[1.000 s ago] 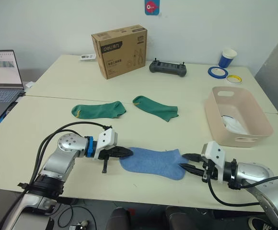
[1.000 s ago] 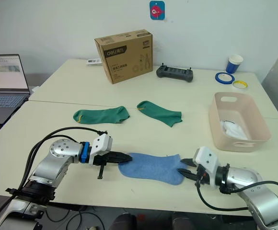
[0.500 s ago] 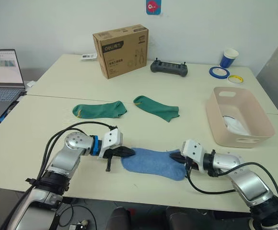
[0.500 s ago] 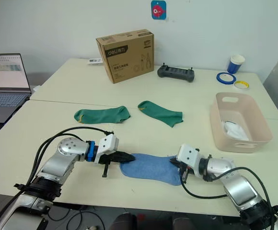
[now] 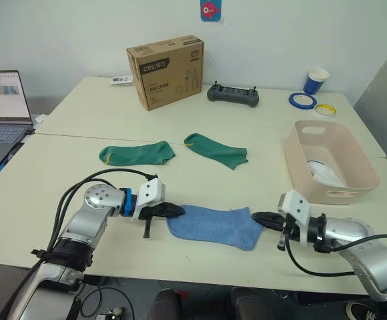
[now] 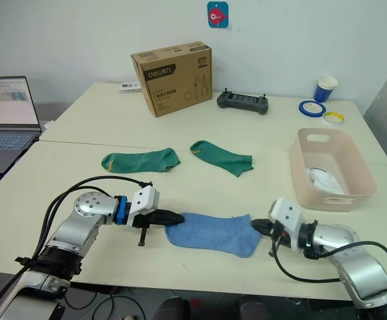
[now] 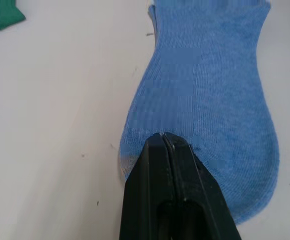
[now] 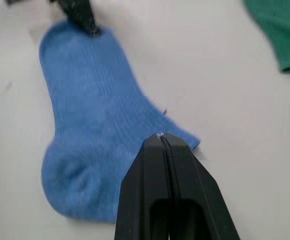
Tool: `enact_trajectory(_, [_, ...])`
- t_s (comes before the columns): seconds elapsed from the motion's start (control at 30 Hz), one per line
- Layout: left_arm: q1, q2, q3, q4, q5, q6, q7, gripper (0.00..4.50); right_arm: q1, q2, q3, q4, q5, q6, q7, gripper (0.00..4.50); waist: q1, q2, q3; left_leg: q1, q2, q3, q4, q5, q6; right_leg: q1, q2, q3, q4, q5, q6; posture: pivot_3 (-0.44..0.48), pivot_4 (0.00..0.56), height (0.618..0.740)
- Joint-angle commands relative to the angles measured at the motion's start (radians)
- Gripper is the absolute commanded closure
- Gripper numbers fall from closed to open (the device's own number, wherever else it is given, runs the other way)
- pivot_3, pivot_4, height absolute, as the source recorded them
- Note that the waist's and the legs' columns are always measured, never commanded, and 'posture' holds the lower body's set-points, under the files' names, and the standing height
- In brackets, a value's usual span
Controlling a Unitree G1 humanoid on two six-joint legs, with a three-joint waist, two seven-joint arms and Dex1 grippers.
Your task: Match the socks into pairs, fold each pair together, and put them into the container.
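Blue socks [image 5: 213, 227] lie flat on the near desk [image 5: 60, 180], apparently stacked as a pair, though I cannot be sure there are two. Soft knit, light and limp: likely to drape and fold easily, and to slide on the smooth top if pushed rather than pinched. Best hold is at the thin ends, toe and cuff, nipping both layers together.

Left end effector [image 5: 173, 212]: fingers closed, tips at the toe end, pressed onto or pinching the fabric; the left wrist view shows them meeting on the sock's edge. Forearm low, reaching inward along the desk.

Right end effector [image 5: 263, 218]: fingers closed, tips at the cuff corner; whether they hold cloth or only touch it I cannot tell. Forearm low, pointing inward toward the left one.

Two green socks [image 5: 137, 153] [image 5: 217, 150] lie apart, mid-desk, unmatched. The pink container [image 5: 363, 170] sits to the right with something white [image 5: 325, 175] inside, probably the white pair.
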Motion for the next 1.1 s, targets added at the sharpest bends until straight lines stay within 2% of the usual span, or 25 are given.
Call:
enact_trajectory(0.03, [0.014, 0.024, 0.054, -0.105, -0.073, 0.035, -0.023, 4.50, 0.069, -0.029, -0.066, -0.064, 0.082, 0.142, -0.030, 3.49, 0.002, 0.000, 0.000, 0.000, 0.000, 0.000, 0.000, 0.000, 0.000, 0.000, 0.000, 0.000, 0.000, 0.000, 0.000, 0.000, 0.150, 0.740])
enact_trajectory(0.07, [0.025, 0.028, 0.058, -0.132, -0.087, 0.047, -0.029, 4.50, 0.086, -0.034, -0.070, -0.072, 0.094, 0.161, -0.031, 3.20, 0.001, 0.000, 0.000, 0.000, 0.000, 0.000, 0.000, 0.000, 0.000, 0.000, 0.000, 0.000, 0.000, 0.000, 0.000, 0.000, 0.150, 0.740])
enact_trajectory(0.17, [0.059, 0.040, 0.063, -0.216, -0.129, 0.084, -0.044, 3.93, 0.090, -0.026, -0.060, -0.085, 0.123, 0.231, -0.065, 2.16, -0.001, 0.000, 0.000, 0.000, 0.000, 0.001, 0.000, 0.000, 0.000, 0.000, 0.000, 0.001, 0.000, 0.000, 0.000, 0.000, 0.150, 0.740])
enact_trajectory(0.33, [0.092, 0.047, 0.059, -0.276, -0.131, 0.086, -0.049, 2.28, 0.014, 0.042, -0.033, -0.060, 0.147, 0.329, -0.154, 0.35, -0.006, 0.000, 0.000, 0.001, 0.000, 0.001, 0.001, 0.000, 0.000, 0.000, 0.000, 0.002, 0.000, -0.001, -0.002, 0.000, 0.150, 0.740])
enact_trajectory(0.47, [0.111, 0.040, 0.061, -0.282, -0.107, 0.045, -0.025, 1.05, -0.017, 0.069, 0.022, -0.068, 0.155, 0.382, -0.174, 0.34, -0.005, 0.000, 0.000, 0.000, 0.000, 0.001, 0.000, 0.000, 0.000, -0.001, 0.000, 0.001, 0.000, 0.000, -0.001, 0.000, 0.150, 0.740])
enact_trajectory(0.57, [0.106, 0.042, 0.061, -0.270, -0.102, 0.040, -0.020, 1.05, -0.025, 0.067, 0.050, -0.052, 0.148, 0.386, -0.177, 0.34, -0.002, 0.000, 0.000, 0.000, 0.000, 0.001, 0.000, 0.000, 0.000, -0.001, 0.000, 0.001, -0.001, -0.001, -0.001, 0.000, 0.150, 0.740])
enact_trajectory(0.63, [0.109, 0.044, 0.063, -0.273, -0.103, 0.040, -0.016, 1.01, -0.021, 0.057, 0.050, -0.051, 0.149, 0.382, -0.169, 0.72, -0.002, 0.000, 0.000, 0.000, 0.000, 0.001, 0.000, 0.000, 0.000, -0.001, 0.000, 0.001, -0.001, -0.001, -0.001, 0.000, 0.150, 0.740])
enact_trajectory(0.7, [0.112, 0.045, 0.065, -0.278, -0.105, 0.043, -0.014, 1.01, -0.018, 0.053, 0.048, -0.054, 0.155, 0.379, -0.163, 1.28, -0.002, 0.000, 0.000, 0.000, 0.000, 0.001, 0.000, 0.000, 0.000, -0.001, 0.000, 0.000, -0.001, -0.001, -0.001, 0.000, 0.150, 0.740])
enact_trajectory(0.77, [0.114, 0.046, 0.065, -0.285, -0.106, 0.047, -0.011, 1.01, -0.021, 0.056, 0.040, -0.054, 0.167, 0.382, -0.160, 2.11, -0.002, 0.000, 0.000, 0.000, 0.000, 0.001, 0.000, 0.000, 0.000, -0.001, 0.000, 0.001, -0.001, -0.001, -0.001, 0.000, 0.150, 0.740])
enact_trajectory(0.8, [0.116, 0.048, 0.067, -0.288, -0.107, 0.048, -0.011, 1.01, -0.021, 0.057, 0.038, -0.056, 0.170, 0.383, -0.160, 2.35, -0.002, 0.000, 0.000, 0.000, 0.000, 0.001, 0.000, 0.000, 0.000, -0.001, 0.000, 0.001, -0.001, -0.001, -0.001, 0.000, 0.150, 0.740])
enact_trajectory(0.97, [0.102, 0.038, 0.061, -0.292, -0.111, 0.062, 0.001, 1.01, -0.036, 0.051, 0.007, -0.020, 0.185, 0.377, -0.143, 4.22, -0.002, 0.000, 0.000, 0.000, 0.000, 0.001, 0.000, 0.000, 0.000, -0.001, 0.000, 0.001, -0.001, -0.001, -0.001, 0.000, 0.150, 0.740])
enact_trajectory(1.0, [0.097, 0.037, 0.060, -0.294, -0.116, 0.071, 0.002, 1.01, -0.041, 0.042, -0.011, -0.014, 0.200, 0.383, -0.130, 4.46, -0.002, 0.000, 0.000, 0.000, 0.000, 0.001, 0.000, 0.000, 0.000, -0.001, 0.000, 0.001, -0.001, -0.001, -0.001, 0.000, 0.150, 0.740])
enact_trajectory(1.1, [0.083, 0.038, 0.056, -0.300, -0.130, 0.099, -0.005, 1.01, -0.045, -0.034, -0.058, 0.034, 0.226, 0.366, -0.042, 4.46, -0.002, 0.000, 0.001, 0.000, 0.000, 0.001, 0.000, 0.000, 0.000, -0.001, 0.000, 0.001, -0.001, -0.001, -0.001, 0.000, 0.150, 0.740])
